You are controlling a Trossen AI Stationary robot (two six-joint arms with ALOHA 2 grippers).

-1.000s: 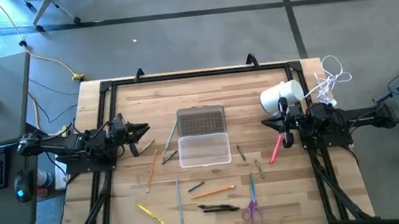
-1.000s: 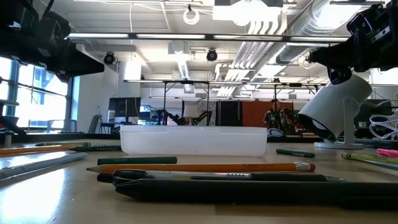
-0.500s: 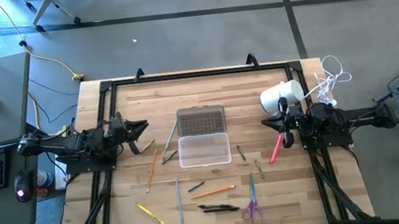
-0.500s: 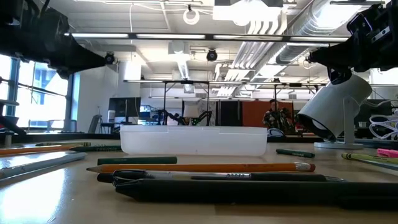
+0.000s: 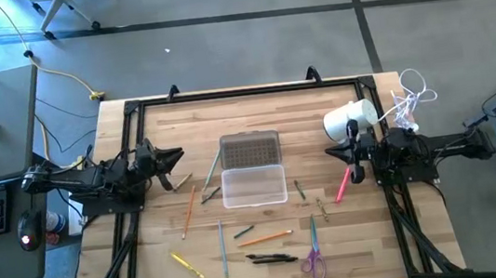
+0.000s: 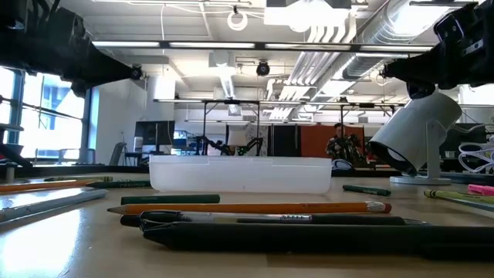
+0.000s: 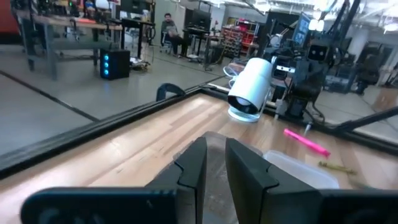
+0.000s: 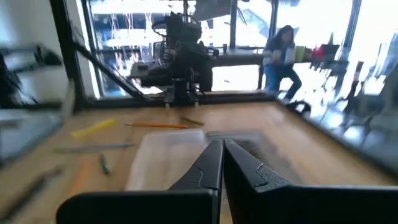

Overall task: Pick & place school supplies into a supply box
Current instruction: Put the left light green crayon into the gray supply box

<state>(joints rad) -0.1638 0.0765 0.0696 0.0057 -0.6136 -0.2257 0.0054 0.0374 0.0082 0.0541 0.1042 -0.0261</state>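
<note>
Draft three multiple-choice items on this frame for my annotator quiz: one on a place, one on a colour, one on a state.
1. Where do the scissors lie, in the high view?
A. inside the supply box
B. on the table, on the near side of the box
C. beside the white cylinder

2. What colour is the marker by the right tool?
A. pink
B. blue
C. white

3. What state is the supply box in?
A. lid shut
B. open, nothing seen in it
C. open and packed full

Answers:
1 B, since the scissors rest on bare wood toward the picture's bottom edge.
2 A, since the marker shows bright pink.
3 B, since the lid lies flat behind the clear tray, where no supplies show.
</note>
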